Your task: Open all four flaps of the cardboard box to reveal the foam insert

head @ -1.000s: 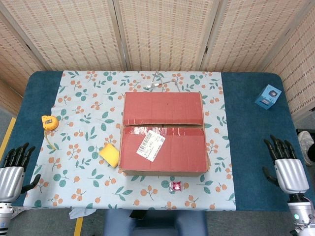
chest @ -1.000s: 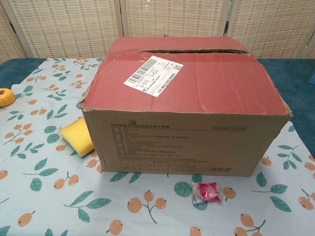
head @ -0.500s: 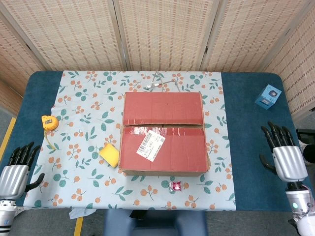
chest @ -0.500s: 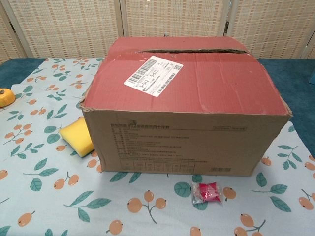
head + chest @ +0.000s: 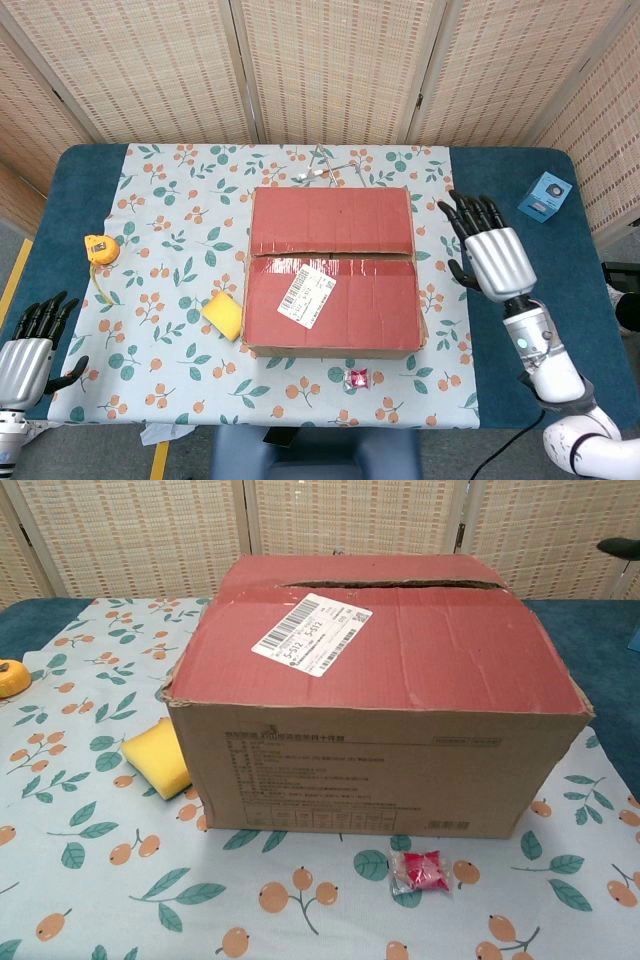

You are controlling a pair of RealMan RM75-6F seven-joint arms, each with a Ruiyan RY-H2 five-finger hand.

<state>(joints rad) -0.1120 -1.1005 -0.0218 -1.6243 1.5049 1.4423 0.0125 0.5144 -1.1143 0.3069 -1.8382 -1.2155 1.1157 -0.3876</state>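
Head view, cardboard box closed, apparently untouched

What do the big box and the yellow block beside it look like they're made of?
The cardboard box looks like brown corrugated cardboard, matte, with creased edges and reddish tape or coating over its closed top flaps. The yellow block looks like soft foam sponge: dull, porous-looking surface, rounded corners, though the texture is hard to confirm.

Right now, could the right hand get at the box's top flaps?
Probably yes. The right hand is open beside the box, apart from its right edge, with only bare cloth between them. The flaps lie shut with a seam across the top, and nothing rests on them but a label.
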